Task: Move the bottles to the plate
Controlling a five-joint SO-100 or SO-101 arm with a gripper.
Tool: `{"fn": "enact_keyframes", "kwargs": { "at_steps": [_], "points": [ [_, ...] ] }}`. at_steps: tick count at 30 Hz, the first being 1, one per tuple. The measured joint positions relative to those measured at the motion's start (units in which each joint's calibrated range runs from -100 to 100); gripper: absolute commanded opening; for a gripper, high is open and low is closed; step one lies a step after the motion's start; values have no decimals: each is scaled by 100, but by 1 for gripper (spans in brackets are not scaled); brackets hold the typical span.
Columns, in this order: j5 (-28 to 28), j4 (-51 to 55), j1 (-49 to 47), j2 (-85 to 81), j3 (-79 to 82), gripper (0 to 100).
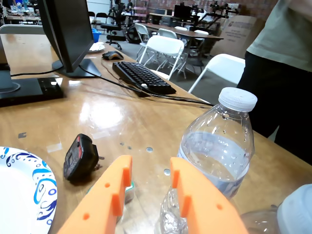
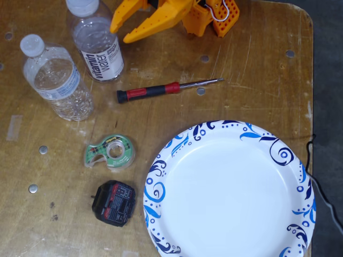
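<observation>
I see my gripper (image 2: 119,31) spread wide, holding nothing, just beside the vitamin water bottle (image 2: 97,44). The crinkled bottle (image 2: 56,77) stands nearby; the plate (image 2: 278,155) lies apart, empty.

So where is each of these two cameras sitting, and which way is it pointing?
Wrist view: rides on the arm, looking low across the wooden table past the open orange gripper at the crinkled clear plastic bottle.
Fixed view: hangs above, looking straight down; the gripper enters at the top.
Shared: that bottle, white blue-swirled paper plate, black adapter.
</observation>
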Motion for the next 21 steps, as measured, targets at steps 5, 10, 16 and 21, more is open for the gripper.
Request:
{"fn": "enact_keyframes", "kwargs": {
  "at_steps": [5, 10, 16, 21],
  "points": [
    [0, 196, 0, 0, -674, 11],
    [0, 1098, 283, 0, -1520, 20],
    [0, 2596, 757, -17, -2662, 31],
    [0, 3217, 1431, -25, -3121, 44]
  ]
}}
